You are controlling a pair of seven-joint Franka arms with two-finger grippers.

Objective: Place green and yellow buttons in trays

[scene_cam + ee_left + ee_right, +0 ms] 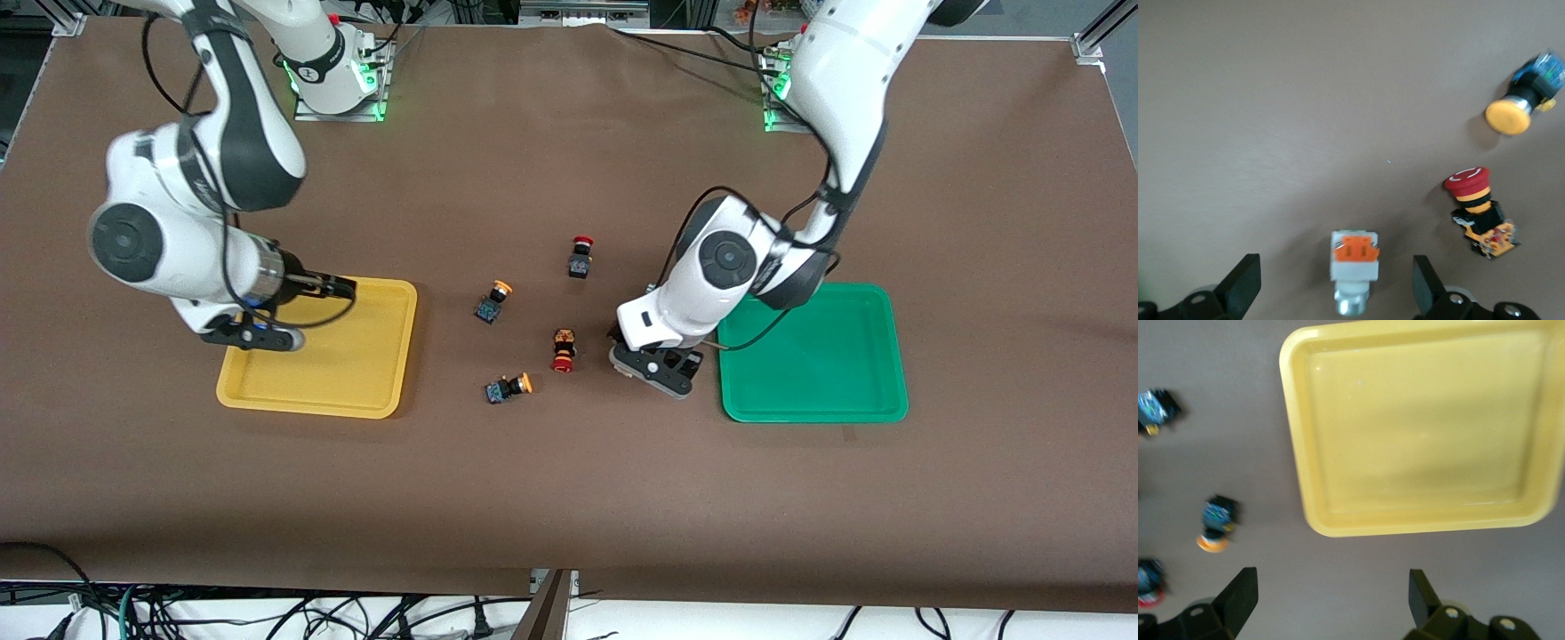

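Front view, low centre: yellow-capped button (508, 388) lying on its side. Left gripper (1335, 293) spread around a grey-white button (1353, 269), with orange on its body, beside green tray (813, 409). Mid-frame: second yellow-capped button (492, 302). Right gripper (1328, 607) spread, over yellow tray (356, 404).

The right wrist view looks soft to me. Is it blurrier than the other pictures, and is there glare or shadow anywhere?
Yes: in the right wrist view the yellow tray and the buttons beside it are smeared, with a pale sheen on the tray's floor. The left wrist view is crisper at the grey-white button, softer at the yellow-capped button. The front view is sharp and evenly lit, with soft shadows under both arms.
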